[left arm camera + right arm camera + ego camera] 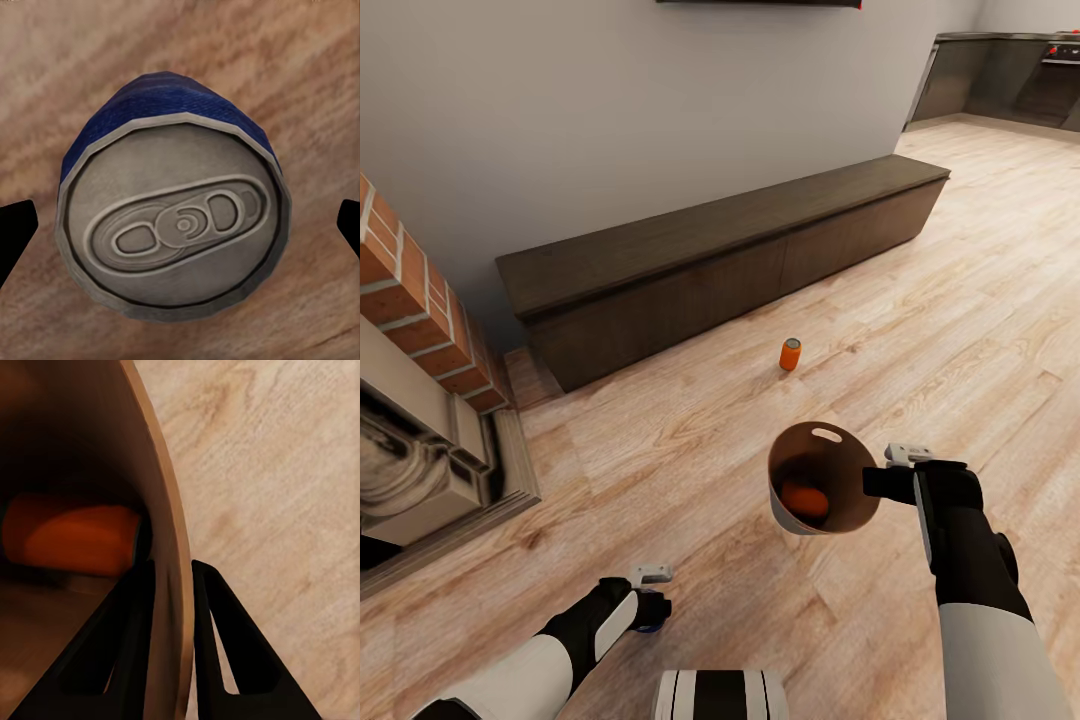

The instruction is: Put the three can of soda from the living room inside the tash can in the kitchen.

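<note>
The right tool point(174, 585) is pinched shut on the rim of the tash can point(850, 500) — one finger inside, one outside — holding it clear of the wood floor point(980, 300). One orange can point(806, 499) lies inside it. A second orange can point(790, 354) stands on the floor near the long dark bench point(720, 250). The left tool point(180, 225) is spread wide around the upright blue can point(172, 225), fingertips apart from it — not gripping.

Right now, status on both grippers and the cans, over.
Right gripper clamps trash can wall, one orange can inside. Left gripper open around blue can. Second orange can upright on floor by bench. Path clear.
</note>
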{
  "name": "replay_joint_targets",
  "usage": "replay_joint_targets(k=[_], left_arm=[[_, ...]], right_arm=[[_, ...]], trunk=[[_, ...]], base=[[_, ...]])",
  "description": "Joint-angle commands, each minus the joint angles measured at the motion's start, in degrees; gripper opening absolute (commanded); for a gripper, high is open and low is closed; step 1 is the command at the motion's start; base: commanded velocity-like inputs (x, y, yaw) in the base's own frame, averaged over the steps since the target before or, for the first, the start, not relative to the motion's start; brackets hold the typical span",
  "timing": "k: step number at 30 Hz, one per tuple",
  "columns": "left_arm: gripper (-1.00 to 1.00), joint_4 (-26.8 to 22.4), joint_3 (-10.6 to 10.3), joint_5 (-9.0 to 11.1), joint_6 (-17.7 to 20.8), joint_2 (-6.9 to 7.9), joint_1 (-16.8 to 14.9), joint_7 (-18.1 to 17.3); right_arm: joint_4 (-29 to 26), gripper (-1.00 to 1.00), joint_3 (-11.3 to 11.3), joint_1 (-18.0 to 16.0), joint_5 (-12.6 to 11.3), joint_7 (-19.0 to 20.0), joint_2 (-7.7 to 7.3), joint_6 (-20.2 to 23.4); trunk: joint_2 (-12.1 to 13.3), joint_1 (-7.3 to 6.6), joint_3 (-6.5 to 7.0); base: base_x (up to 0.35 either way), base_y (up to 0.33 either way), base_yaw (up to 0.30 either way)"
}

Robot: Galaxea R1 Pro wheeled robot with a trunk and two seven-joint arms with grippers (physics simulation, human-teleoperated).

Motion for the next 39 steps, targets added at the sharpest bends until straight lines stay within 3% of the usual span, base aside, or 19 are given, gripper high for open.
replay_joint_targets(k=[1,20,21,36,39], left_arm=[[1.00,0.0,0.0,0.0,0.0,0.00,0.0,0.0],[1.00,0.0,0.1,0.0,0.0,0.01,-0.2,0.0],[-1.00,0.0,0.1,0.0,0.0,0.01,-0.2,0.0],[-1.00,-0.1,0.0,0.0,0.0,-0.02,-0.1,-0.1],[-1.00,-0.3,0.0,0.0,-0.1,-0.06,-0.1,-0.1]], right_arm=[[0.0,-1.00,0.0,0.0,-1.2,0.4,0.02,0.2],[0.0,-1.00,0.2,0.0,-1.3,0.4,0.05,0.2],[0.0,-1.00,0.2,0.0,-1.3,0.4,0.05,0.2],[0.0,-1.00,0.2,0.0,-1.3,0.4,0.05,0.2],[0.0,-1.00,0.2,0.0,-1.3,0.4,0.05,0.2]], trunk=[[0.0,-0.01,0.00],[0.0,0.07,-0.66],[0.0,0.07,-0.66],[0.0,0.07,-0.66],[0.0,-0.01,0.00]], base=[[0.000,0.000,0.000],[0.000,0.000,0.000],[0.000,0.000,0.000],[0.000,0.000,0.000],[0.000,0.000,0.000]])
